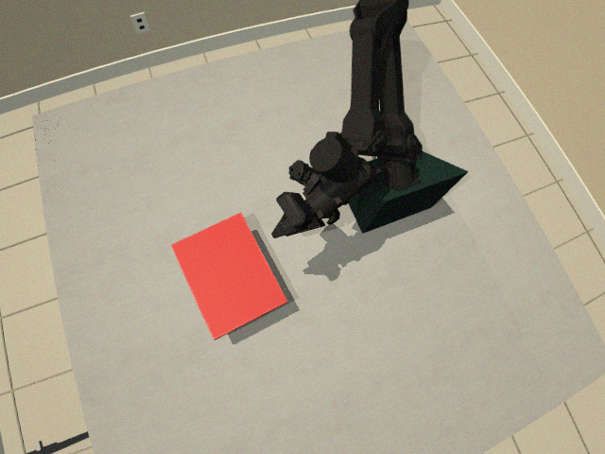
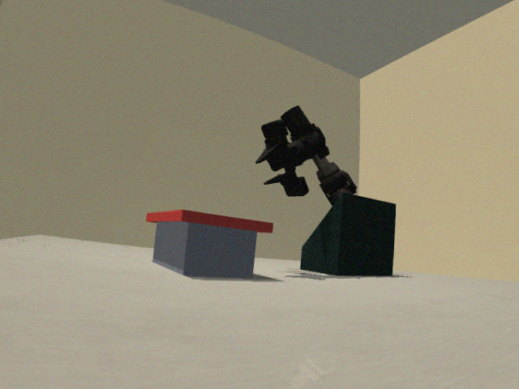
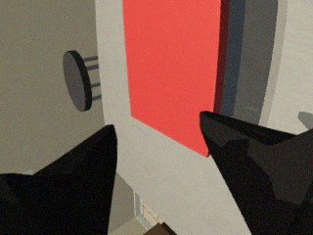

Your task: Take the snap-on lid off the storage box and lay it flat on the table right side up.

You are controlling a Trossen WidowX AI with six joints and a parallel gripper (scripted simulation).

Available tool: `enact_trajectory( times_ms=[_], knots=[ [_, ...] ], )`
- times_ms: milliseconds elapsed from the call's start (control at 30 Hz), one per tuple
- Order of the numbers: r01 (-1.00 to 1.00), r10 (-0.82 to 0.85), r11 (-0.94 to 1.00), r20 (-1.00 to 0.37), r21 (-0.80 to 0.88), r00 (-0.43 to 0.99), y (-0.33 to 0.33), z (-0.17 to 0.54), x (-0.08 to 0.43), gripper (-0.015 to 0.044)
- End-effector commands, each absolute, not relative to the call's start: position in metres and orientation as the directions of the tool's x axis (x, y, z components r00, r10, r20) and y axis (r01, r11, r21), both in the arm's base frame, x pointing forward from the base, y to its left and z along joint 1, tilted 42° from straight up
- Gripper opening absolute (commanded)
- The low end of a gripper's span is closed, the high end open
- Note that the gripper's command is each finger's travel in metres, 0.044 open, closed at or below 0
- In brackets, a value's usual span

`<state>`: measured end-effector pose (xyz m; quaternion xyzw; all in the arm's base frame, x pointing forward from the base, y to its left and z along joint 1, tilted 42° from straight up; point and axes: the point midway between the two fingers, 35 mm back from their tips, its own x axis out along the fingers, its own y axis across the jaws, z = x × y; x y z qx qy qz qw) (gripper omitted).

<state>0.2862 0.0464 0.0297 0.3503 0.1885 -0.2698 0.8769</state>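
Note:
The red lid [image 1: 229,275] [image 2: 226,221] [image 3: 171,64] sits flat on top of the blue-grey storage box [image 2: 220,251] [image 3: 234,64], overhanging its walls. The box stands upright on the grey table [image 1: 146,170] [image 2: 251,335]; the lid hides it in the top view. My gripper [image 1: 276,234] [image 2: 260,173] [image 3: 158,125] is open partway and empty. It hangs in the air above the level of the lid, off the lid's edge on the arm's side, with one finger above the other in the exterior view. The fingers touch neither lid nor box.
A dark green wedge-shaped block [image 1: 400,210] [image 2: 364,234] stands under the arm, to the right of the box in the top and exterior views. A dark round object with thin rods [image 3: 77,80] shows beyond the table edge in the wrist view.

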Motion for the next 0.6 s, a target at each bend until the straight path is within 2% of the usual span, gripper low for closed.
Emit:
enact_trajectory(
  times_ms=[0, 367, 567],
  knots=[
    [0.666, -0.408, 0.523, -0.530, 0.532, 0.743, 0.028, 0.018, 0.279, 0.0235],
    [0.666, -0.408, 0.523, -0.530, 0.532, 0.743, 0.027, 0.017, 0.279, 0.0235],
    [0.668, -0.408, 0.522, -0.533, 0.530, 0.741, 0.001, -0.016, 0.280, 0.0235]
  ],
)
